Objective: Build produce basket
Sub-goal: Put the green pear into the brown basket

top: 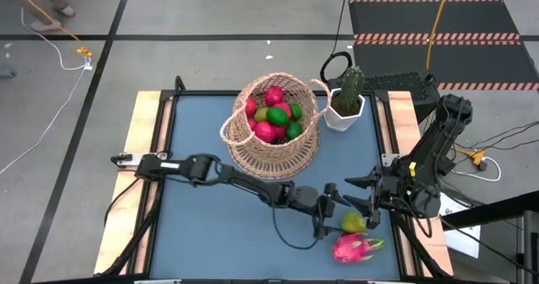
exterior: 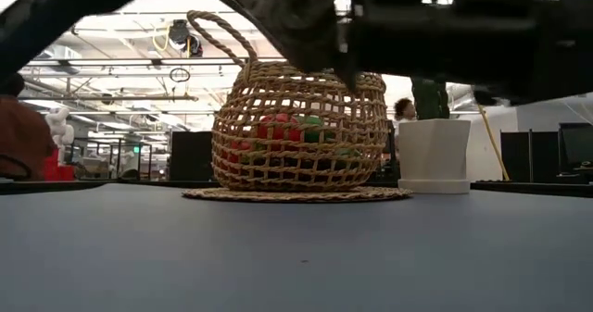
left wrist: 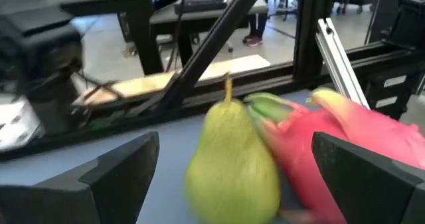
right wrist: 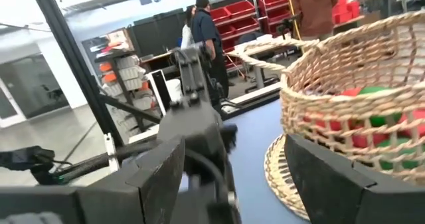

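Two pieces of produce remain outside the basket (top: 274,120): a yellow-green pear (top: 353,224) and a pink dragon fruit (top: 354,248), both lying on the desk (top: 202,233) at the lower right of the high view. The basket stands at upper centre of that view and already holds red and green fruit (top: 274,114).

Step in hand, as a judgement: pick-up of the pear. The left gripper (top: 327,217) sits just left of the pear, fingers spread wide and empty; the left wrist view shows the pear (left wrist: 232,167) between the two dark fingers (left wrist: 113,174), not yet clamped.

Next move, as a judgement:
1. Advance until the pear's body lies fully between the fingers.
2. Close on the body, not the stem.
3. Lift, carry to upper centre, release above the basket opening.

Obstructions and surroundings:
- The dragon fruit (left wrist: 345,144) lies touching or just beside the pear; closing may nudge it.
- The right gripper (top: 366,195) hovers near the pear's upper side, fingers apart and holding nothing; collision risk between the arms.
- A white pot with a cactus (top: 345,103) stands just right of the basket, near the drop path.
- The loop handles lean outward, clear of the opening.
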